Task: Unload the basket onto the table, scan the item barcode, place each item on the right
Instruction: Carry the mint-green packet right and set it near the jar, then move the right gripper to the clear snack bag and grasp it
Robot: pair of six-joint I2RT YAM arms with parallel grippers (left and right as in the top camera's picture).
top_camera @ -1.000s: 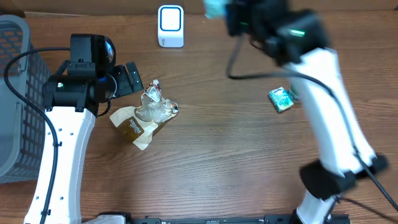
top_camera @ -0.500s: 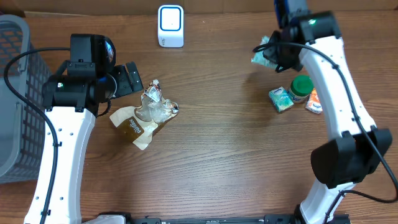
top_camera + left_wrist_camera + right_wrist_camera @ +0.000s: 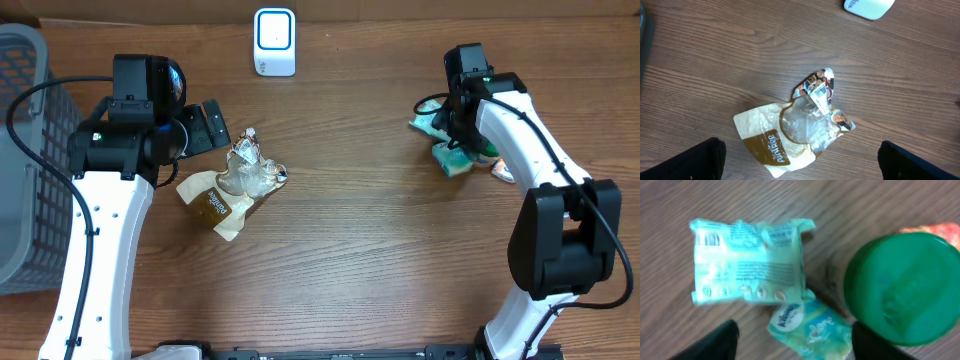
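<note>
Could pinch the blue-green packet [image 3: 810, 330] underneath too, or knock the green-lidded jar [image 3: 902, 287] at the right, if closing the open right claw [image 3: 795, 337] on the pale green packet [image 3: 747, 262], loose on the counter [image 3: 850, 210] just ahead, barcode up.

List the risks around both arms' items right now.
1. The right gripper hangs open over the mint packet, which lies close beside a smaller packet and a green-lidded jar. A grasp there may catch a neighbour or knock the jar.
2. The snack bag under the open left gripper is crumpled and glossy. Its barcode may be creased or hidden from the white scanner.
</note>
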